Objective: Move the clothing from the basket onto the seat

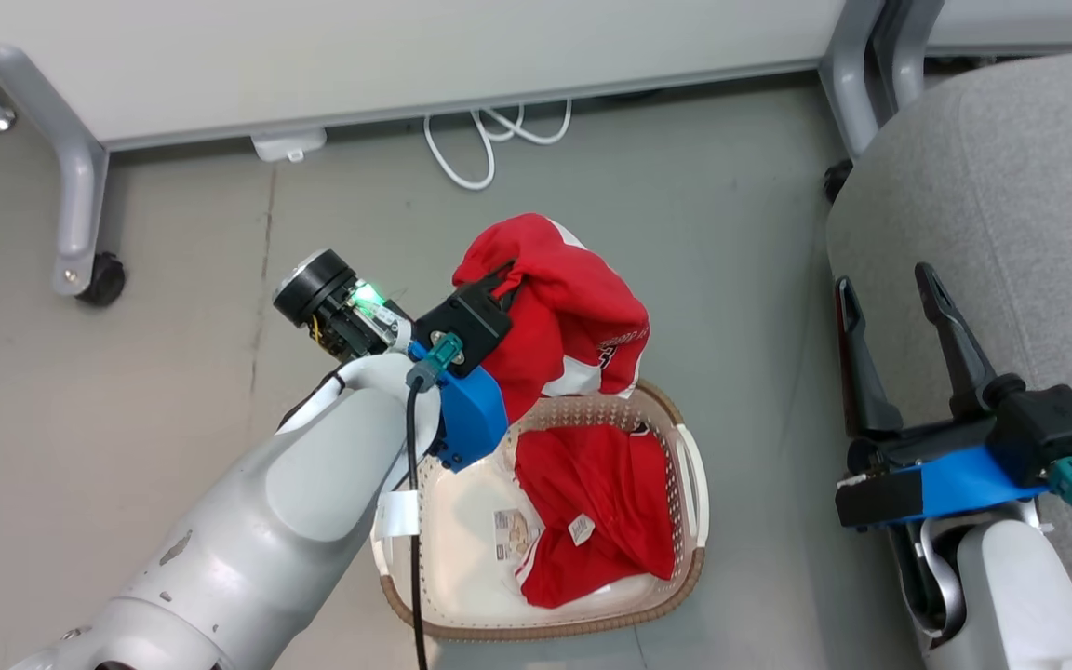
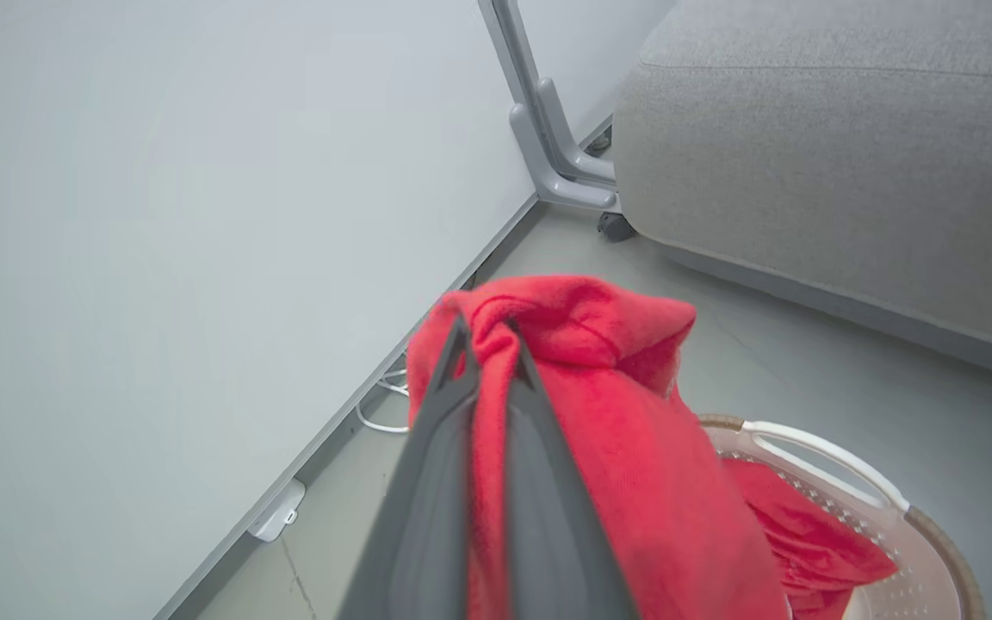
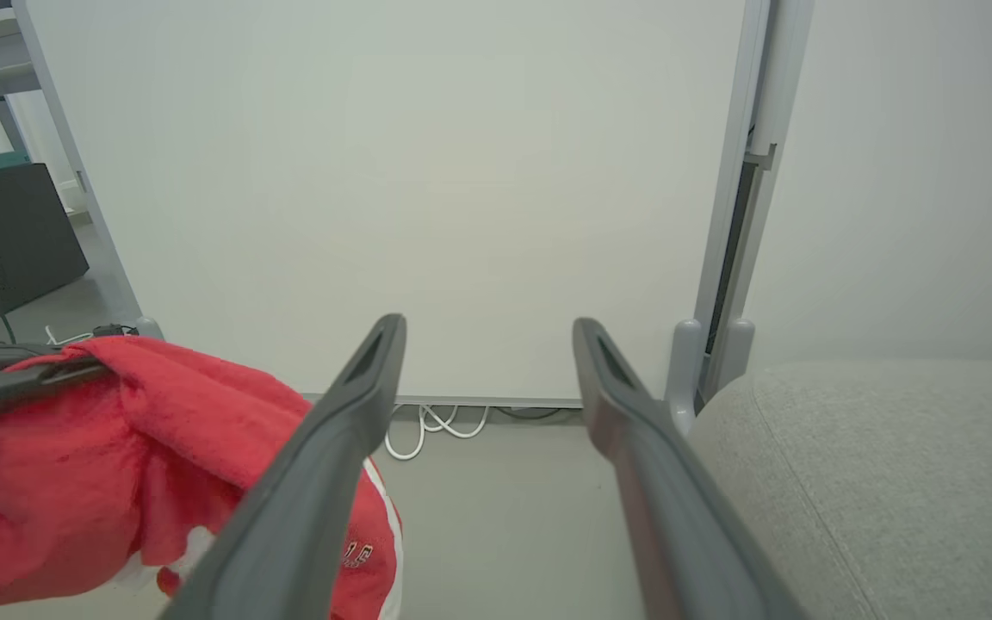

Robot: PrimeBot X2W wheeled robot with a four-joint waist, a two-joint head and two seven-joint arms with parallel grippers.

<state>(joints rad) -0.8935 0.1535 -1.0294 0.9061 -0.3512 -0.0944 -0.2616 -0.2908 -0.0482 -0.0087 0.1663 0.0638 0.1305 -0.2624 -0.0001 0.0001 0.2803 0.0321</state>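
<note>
My left claw (image 2: 486, 331): pinching red clothing (image 1: 573, 307), held above basket (image 1: 545, 631); more inside. My right claw (image 1: 885, 279): spread, empty, at seat (image 1: 1011, 186) edge.

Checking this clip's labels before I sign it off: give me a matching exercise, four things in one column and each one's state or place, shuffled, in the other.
Things:
1. left gripper
2. right gripper
3. basket
4. white cable

States or places:
a. looped on the floor at the foot of the white panel
b. open, holding nothing, beside the seat
c. shut on a red garment, lifted up
d. standing on the floor with another red garment lying in it

Pairs: 1-c, 2-b, 3-d, 4-a.
</note>
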